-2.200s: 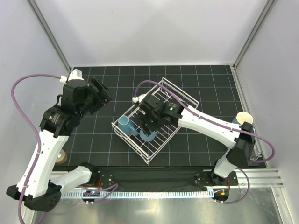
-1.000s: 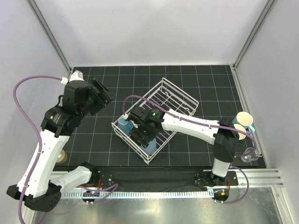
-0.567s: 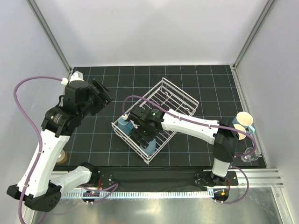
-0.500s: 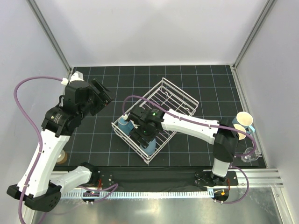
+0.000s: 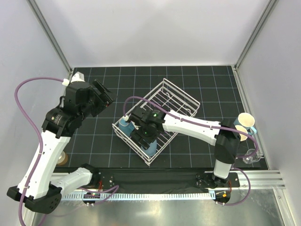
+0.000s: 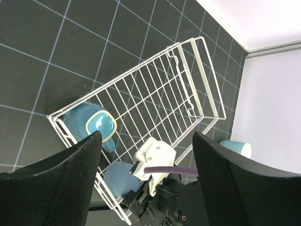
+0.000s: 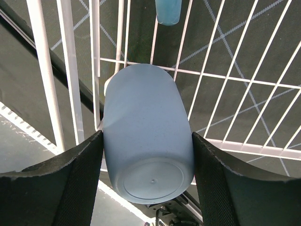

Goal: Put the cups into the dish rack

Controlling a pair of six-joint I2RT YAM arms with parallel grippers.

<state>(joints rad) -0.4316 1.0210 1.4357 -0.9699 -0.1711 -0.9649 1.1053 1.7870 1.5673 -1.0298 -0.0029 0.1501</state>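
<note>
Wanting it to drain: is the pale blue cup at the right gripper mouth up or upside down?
Upside down: the pale blue cup shows its closed base to the right wrist camera, inside the dish rack.

**Three cameras, one rack in common**

The top camera sits high behind the arm bases. It looks down and forward over the whole table (image 5: 197,80), with the dish rack (image 5: 155,121) small in mid-frame. The left wrist camera hangs well above the rack, off its left side. It faces down past the left hand (image 6: 146,141) and takes in the entire rack. The right wrist camera is very close, at the rack's near corner. It looks down between the right hand (image 7: 146,136) fingers at an upside-down pale blue cup (image 7: 143,179) and a few wires. All three views share that corner. The top and left wrist views also share the blue mug (image 6: 91,125) in the rack's left corner.
</note>
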